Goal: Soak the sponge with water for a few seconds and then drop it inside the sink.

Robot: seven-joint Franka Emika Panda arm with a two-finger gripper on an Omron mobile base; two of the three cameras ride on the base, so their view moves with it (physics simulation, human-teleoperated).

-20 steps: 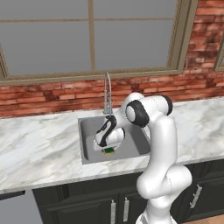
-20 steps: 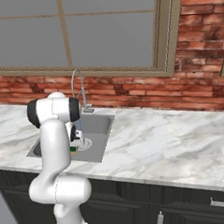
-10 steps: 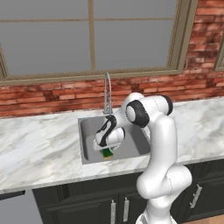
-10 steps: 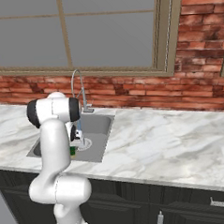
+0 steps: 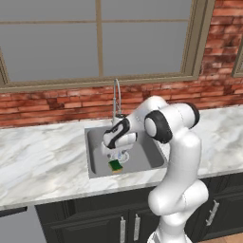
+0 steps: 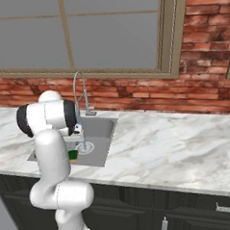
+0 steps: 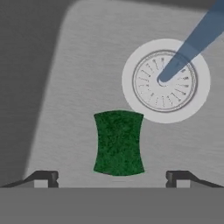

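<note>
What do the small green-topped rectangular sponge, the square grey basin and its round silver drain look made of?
Green-topped sponge: fibrous scouring pad, speckled and rough, likely over yellow foam. Grey basin: brushed metal or matte composite, faint streaks, no glare. Silver drain: polished metal, bright ring with slotted strainer.

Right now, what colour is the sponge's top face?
Dark green, speckled. The sponge shows best in the hand view, lying on the sink floor beside the drain.

sponge (image 7: 118,142) on sink (image 7: 65,87) floor
</note>
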